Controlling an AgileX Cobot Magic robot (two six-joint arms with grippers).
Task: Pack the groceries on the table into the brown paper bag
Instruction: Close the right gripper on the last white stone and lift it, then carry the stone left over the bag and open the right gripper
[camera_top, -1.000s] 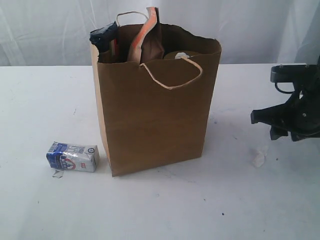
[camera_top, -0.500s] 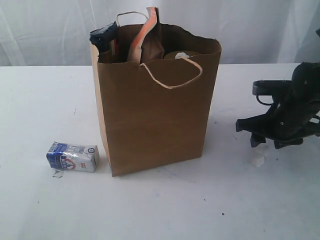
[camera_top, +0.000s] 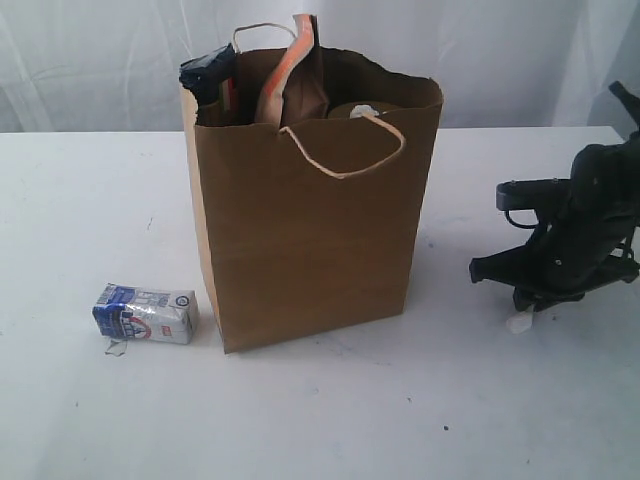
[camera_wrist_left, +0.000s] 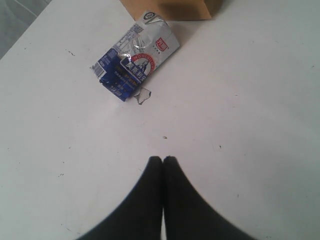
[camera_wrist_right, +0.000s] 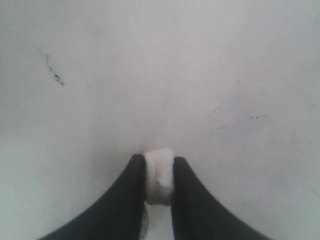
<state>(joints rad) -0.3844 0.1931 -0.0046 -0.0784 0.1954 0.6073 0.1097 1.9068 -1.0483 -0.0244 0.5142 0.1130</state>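
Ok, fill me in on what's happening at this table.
A two-armed robot is packing groceries. The brown paper bag stands upright on the table, with a brown pouch and other items showing at its top. One small blue-white carton lies outside, beside the bag. The right gripper is down at the tabletop on the bag's other side, jaws closed around a white scrap. The left gripper is shut and empty, near the carton.

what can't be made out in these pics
- Exterior view: the wall of the brown paper bag hides all but the tops of the groceries inside.
- Right wrist view: the white lump in the right gripper is blurred and unidentifiable.
- Exterior view: print on the small blue-white carton is too small to read.
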